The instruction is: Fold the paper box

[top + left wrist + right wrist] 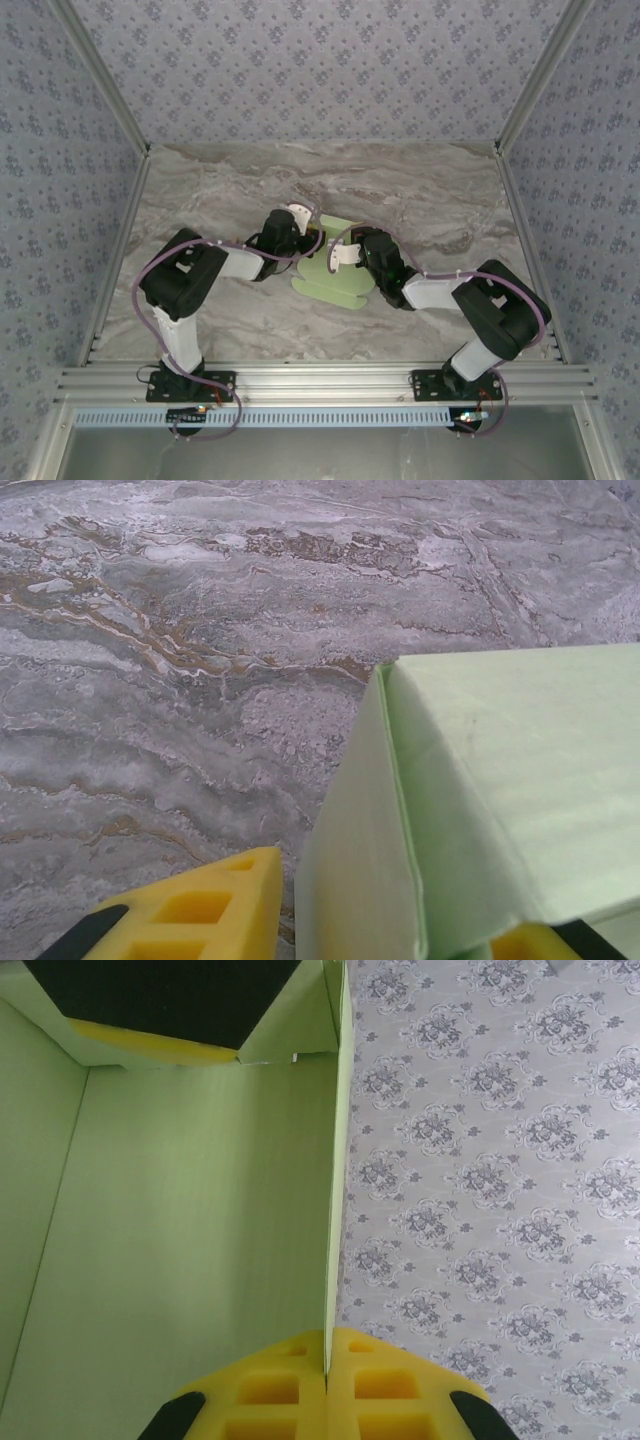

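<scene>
- Overhead, finds the paper box near the middle of the frame, resting on the grey marbled desk, right between the two arm tips.
- Reads as pale light-green thin card, matte and plain, with rounded flap edges spread on the desk at lower centre and the upper part partly hidden by the arms.
- From the left wrist, shows a folded corner of the card at the right of the frame: a panel standing upright, a second panel bent over from it along a sharp crease running down the picture.
- Places the left jaws astride that corner, with one yellow finger at lower left, just beside the standing panel, and the other finger peeking from under the bent panel at lower right.
- Cannot tell whether the left jaws press the card or merely bracket it.
- From the right wrist, looks into the inside of the box: green walls across the left half, meeting at soft creases, plus a thin wall seen edge-on running up the centre.
- Has the right jaws clenched on that thin wall, yellow fingers pressed together at bottom centre with the card edge caught in the seam.
- Leaves a grey patterned wall across the right half of that frame.
</scene>
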`<action>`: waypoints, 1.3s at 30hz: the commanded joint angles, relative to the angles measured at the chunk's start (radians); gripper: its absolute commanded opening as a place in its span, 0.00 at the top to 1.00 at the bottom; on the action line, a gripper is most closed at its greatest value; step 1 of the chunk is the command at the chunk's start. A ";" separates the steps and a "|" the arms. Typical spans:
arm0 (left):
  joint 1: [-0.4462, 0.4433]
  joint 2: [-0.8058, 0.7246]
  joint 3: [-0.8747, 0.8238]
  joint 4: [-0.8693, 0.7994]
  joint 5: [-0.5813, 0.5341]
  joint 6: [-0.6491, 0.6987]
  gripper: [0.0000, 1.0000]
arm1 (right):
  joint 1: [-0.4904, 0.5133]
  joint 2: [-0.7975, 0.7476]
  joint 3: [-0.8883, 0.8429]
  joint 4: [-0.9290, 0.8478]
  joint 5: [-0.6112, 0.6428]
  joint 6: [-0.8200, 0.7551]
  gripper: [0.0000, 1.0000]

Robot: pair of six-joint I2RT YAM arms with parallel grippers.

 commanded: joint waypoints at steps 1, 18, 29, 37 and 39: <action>-0.002 0.024 0.025 0.076 -0.049 -0.031 0.70 | -0.001 -0.009 0.009 -0.054 -0.001 0.009 1.00; -0.013 -0.010 0.005 0.069 -0.116 -0.007 0.80 | 0.002 -0.009 0.013 -0.052 0.006 0.015 1.00; -0.016 -0.068 -0.027 0.047 -0.159 0.062 0.83 | 0.007 -0.023 0.027 -0.082 -0.005 0.077 0.76; -0.017 -0.084 -0.041 0.042 -0.172 0.072 0.84 | 0.030 -0.058 0.047 -0.117 -0.028 0.153 0.63; -0.018 -0.089 -0.047 0.041 -0.178 0.076 0.84 | 0.042 -0.078 0.048 -0.130 -0.032 0.182 0.60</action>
